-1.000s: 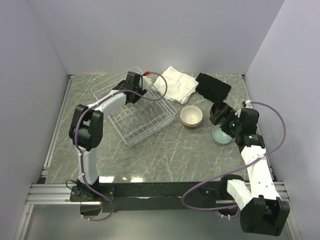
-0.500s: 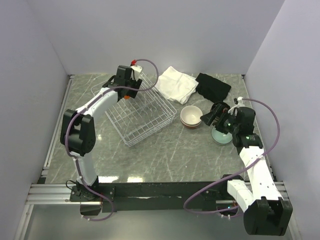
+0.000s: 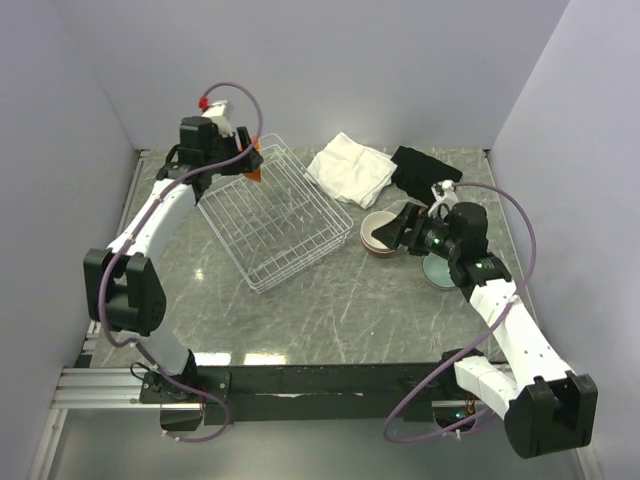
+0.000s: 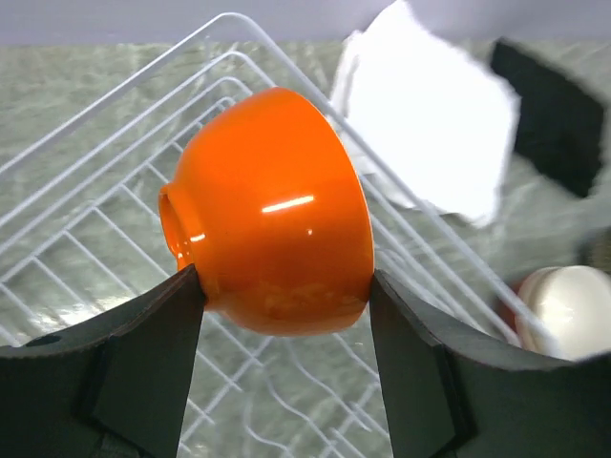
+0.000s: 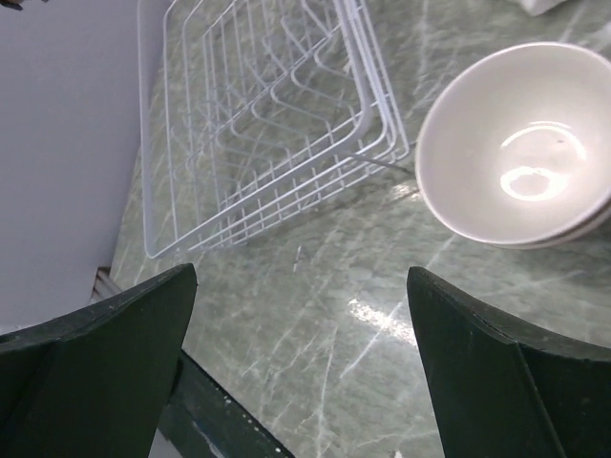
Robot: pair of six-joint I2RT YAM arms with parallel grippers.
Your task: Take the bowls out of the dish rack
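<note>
We count one dish rack point(image 3: 280, 225) on the table point(image 3: 340, 310), lying askew at the middle left. Two cloths lie beyond it: a white cloth point(image 3: 348, 168) at the rack's 1 o'clock and a black cloth point(image 3: 422, 168) at that one's 3 o'clock. The left gripper point(image 4: 282, 286) hangs over the rack's 11 o'clock corner, its two fingers clamped on one orange bowl point(image 4: 272, 210), which is tipped on its side. At the rack's 3 o'clock sits a stack of bowls point(image 3: 380, 232), cream inside on top. We see at least two rims there but cannot count further. One pale blue-green bowl point(image 3: 440, 270) sits at the stack's 4 o'clock, under the right arm. The right gripper point(image 5: 301, 277) hovers by the stack, fingers spread wide and holding nothing.
</note>
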